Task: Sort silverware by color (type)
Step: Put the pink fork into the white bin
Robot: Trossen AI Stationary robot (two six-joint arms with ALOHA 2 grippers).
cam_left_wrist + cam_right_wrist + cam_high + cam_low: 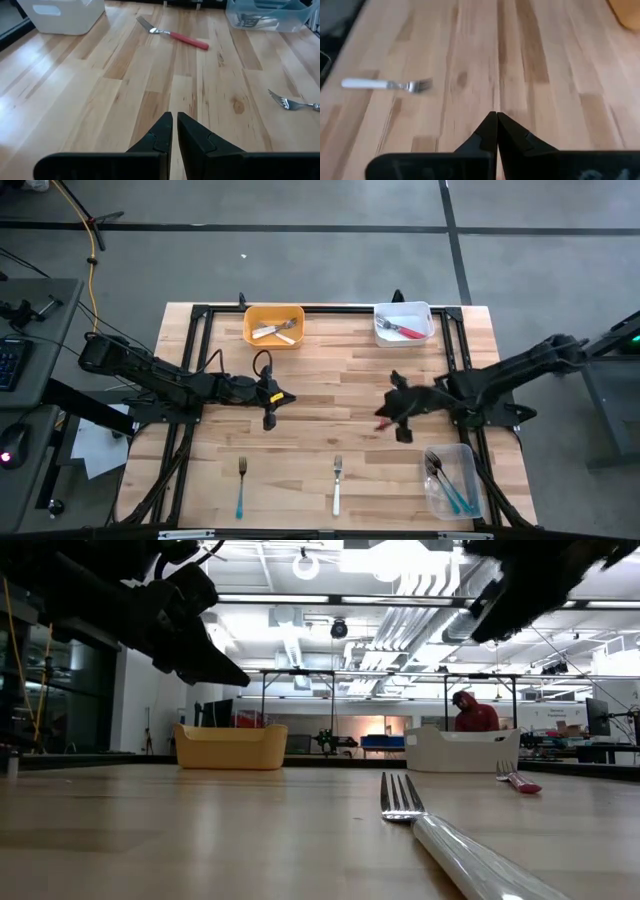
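Note:
My left gripper [272,408] [174,119] hovers shut over the table's middle left. My right gripper [392,412] [496,117] hovers shut over the middle right, held high in the low view [540,585]. A red-handled fork [384,423] [174,35] [516,781] lies flat on the wood below the right gripper, with nothing touching it. A white-handled fork [337,485] [385,84] [440,830] and a teal-handled fork [241,486] lie flat near the near edge. Neither gripper holds anything.
An orange bin [273,326] with white forks and a white bin [403,323] with red forks stand at the far edge. A clear bin [450,480] with teal forks sits at the near right. A person in red [475,712] is far behind the table.

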